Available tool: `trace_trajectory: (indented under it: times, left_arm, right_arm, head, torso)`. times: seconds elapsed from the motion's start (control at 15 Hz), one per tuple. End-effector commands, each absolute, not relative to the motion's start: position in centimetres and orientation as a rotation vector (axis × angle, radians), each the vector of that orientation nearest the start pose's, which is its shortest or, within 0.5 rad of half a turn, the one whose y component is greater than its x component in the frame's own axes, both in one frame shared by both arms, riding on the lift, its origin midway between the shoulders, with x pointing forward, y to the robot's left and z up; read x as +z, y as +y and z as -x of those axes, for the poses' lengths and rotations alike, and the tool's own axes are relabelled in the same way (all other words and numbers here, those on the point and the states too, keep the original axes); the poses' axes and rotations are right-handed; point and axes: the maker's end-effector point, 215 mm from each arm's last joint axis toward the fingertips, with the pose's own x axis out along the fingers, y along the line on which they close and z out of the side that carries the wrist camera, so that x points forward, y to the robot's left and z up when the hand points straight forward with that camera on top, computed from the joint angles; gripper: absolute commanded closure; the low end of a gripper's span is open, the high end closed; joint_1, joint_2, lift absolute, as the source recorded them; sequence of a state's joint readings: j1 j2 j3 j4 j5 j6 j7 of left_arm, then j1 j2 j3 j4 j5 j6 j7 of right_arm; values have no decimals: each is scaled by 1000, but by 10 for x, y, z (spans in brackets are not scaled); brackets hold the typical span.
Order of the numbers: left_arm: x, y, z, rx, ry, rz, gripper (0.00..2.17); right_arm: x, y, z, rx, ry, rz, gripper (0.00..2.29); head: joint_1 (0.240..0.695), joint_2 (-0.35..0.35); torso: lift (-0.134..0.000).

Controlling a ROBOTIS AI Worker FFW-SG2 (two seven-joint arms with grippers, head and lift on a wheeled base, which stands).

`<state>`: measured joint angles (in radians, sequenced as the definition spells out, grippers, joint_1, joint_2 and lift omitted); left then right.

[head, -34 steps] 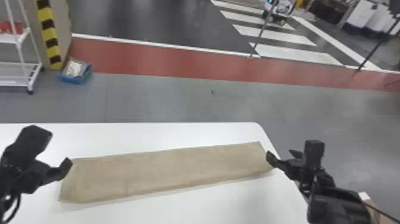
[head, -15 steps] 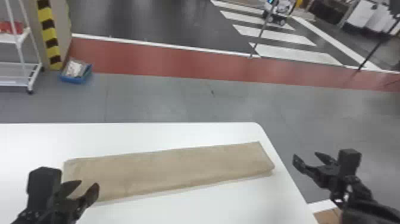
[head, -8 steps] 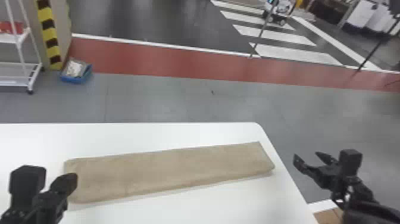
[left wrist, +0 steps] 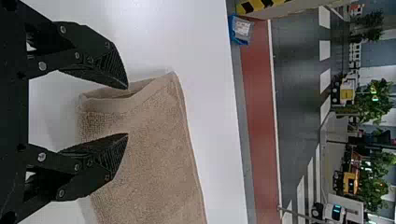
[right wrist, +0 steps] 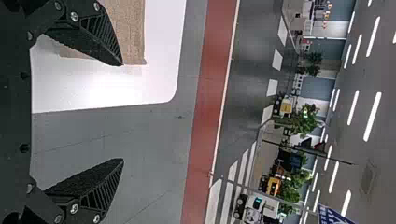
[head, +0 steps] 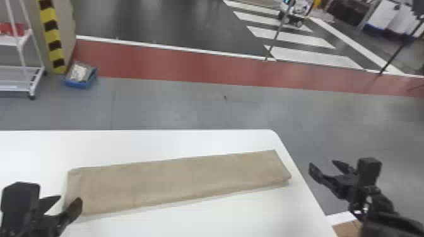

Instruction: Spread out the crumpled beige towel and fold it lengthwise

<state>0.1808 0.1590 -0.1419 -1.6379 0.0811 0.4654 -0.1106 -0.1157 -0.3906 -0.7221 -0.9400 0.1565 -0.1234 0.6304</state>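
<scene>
Seems down to tidying the towel [head: 176, 179], folded lengthwise on the table [head: 220, 217]. Might straighten its left end with left gripper [head: 70, 198], spread there; needn't use right gripper [head: 322, 163], spread past right edge.

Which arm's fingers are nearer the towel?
Left. The left fingers are at the towel's left end; in the head view, the right fingers appear past the table's right edge.

Beige towel [head: 176, 181], folded into a long flat strip; it lies left to right across the white counter [head: 202, 222], right end slightly farther.
</scene>
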Motion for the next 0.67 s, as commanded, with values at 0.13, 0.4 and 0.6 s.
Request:
trace_trajectory:
  times: [0.13,0.4,0.6]
  left_arm:
    - [-548,180,-476,-252,604,-74,616]
    - [-559,179,-466,-266,642,-89,920]
    - [-561,185,-463,-259,649,-86,1420]
  right_arm:
    - [-451,-646,-466,-139,343,180,174]
    - [-450,-646,-464,-138,333,172,174]
    - [-446,-645,-465,-137,324,178,174]
  head:
    - [695,-350]
    - [695,-350]
    - [695,-350]
  torso:
    - [0]
    - [0]
    - [0]
